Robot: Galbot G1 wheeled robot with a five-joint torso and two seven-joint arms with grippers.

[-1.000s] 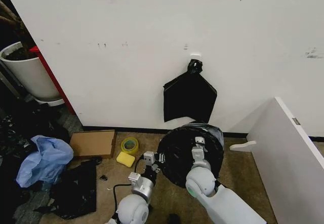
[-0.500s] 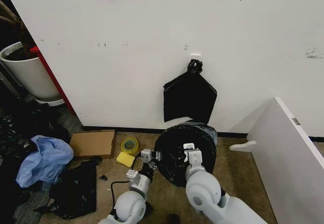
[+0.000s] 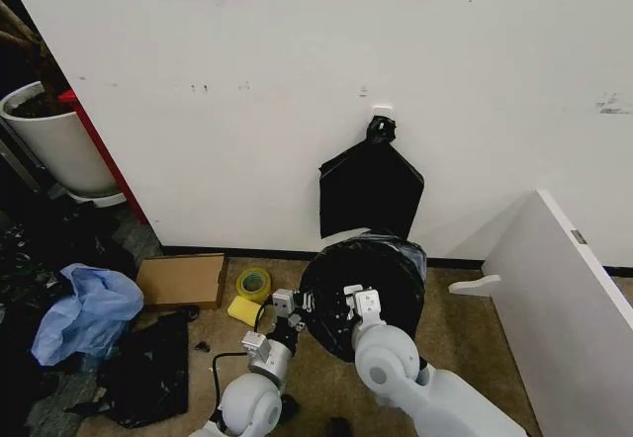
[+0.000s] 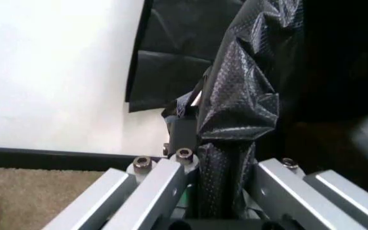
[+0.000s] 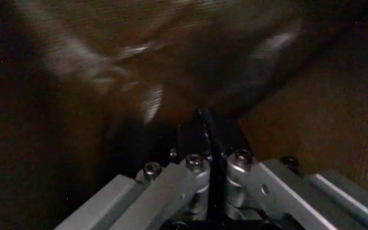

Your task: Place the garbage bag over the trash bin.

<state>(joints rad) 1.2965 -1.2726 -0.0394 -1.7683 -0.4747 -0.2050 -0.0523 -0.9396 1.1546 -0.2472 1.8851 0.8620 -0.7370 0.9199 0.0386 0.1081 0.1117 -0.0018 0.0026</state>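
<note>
Claws: two | left claw clamped on garbage bag (one, crinkled) | right claw pressed together

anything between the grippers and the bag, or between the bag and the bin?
Nothing visible does. The left gripper is shut on a fold of the garbage bag at its left edge; the right gripper is closed in black film. The bag already sits over the trash bin, and a sliver of white wall shows behind it.
</note>
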